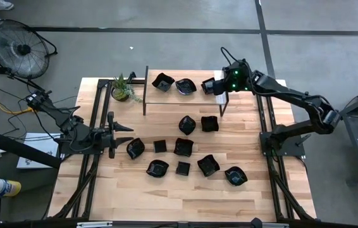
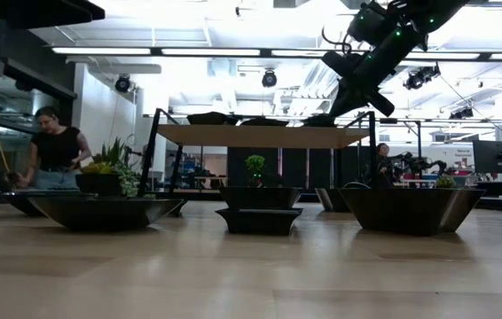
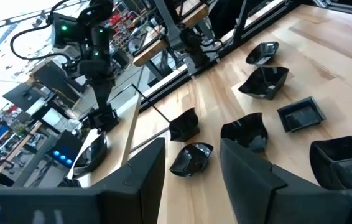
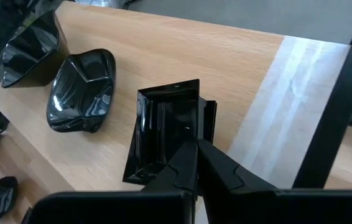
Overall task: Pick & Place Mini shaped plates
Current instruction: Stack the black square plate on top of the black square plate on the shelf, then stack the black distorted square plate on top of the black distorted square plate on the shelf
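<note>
shelf: raised wooden shelf (image 1: 182,96) on black legs at the far side of the table (image 1: 166,196), holds 4 mini shaped plates
shelf plate 1: wavy-rimmed black plate (image 1: 162,81), nearest the plant end of the shelf
shelf plate 2: rounded glossy plate (image 1: 185,85) just beside plate 1, apart from it
shelf plate 3: square black plate (image 4: 166,127) at the right end of the shelf, tilted on top of another square plate, pinched at one rim
right gripper: right gripper (image 4: 196,152) over the shelf's right end, fingers clenched on the rim of the square plate; green lights lit on the wrist
left gripper: left gripper (image 1: 123,133) raised at the table's left side, fingers spread apart and grasping nothing; a rounded plate (image 1: 135,148) lies just beside it
table plates: 9 black plates loose on the table top, none stacked; 2 sit in front of the shelf (image 1: 187,124), (image 1: 209,123); the other 7 lie nearer the front, among them 2 small flat squares (image 1: 160,146), (image 1: 183,168) and a rounded one (image 1: 235,175) farthest right
plate contents: every plate in view looks empty
plant: small green potted plant (image 1: 123,88) on the table at the shelf's left end
room: a fan (image 1: 14,45) on the floor off the table's far left corner; a person (image 2: 56,146) in a dark top behind the table in the low view
</note>
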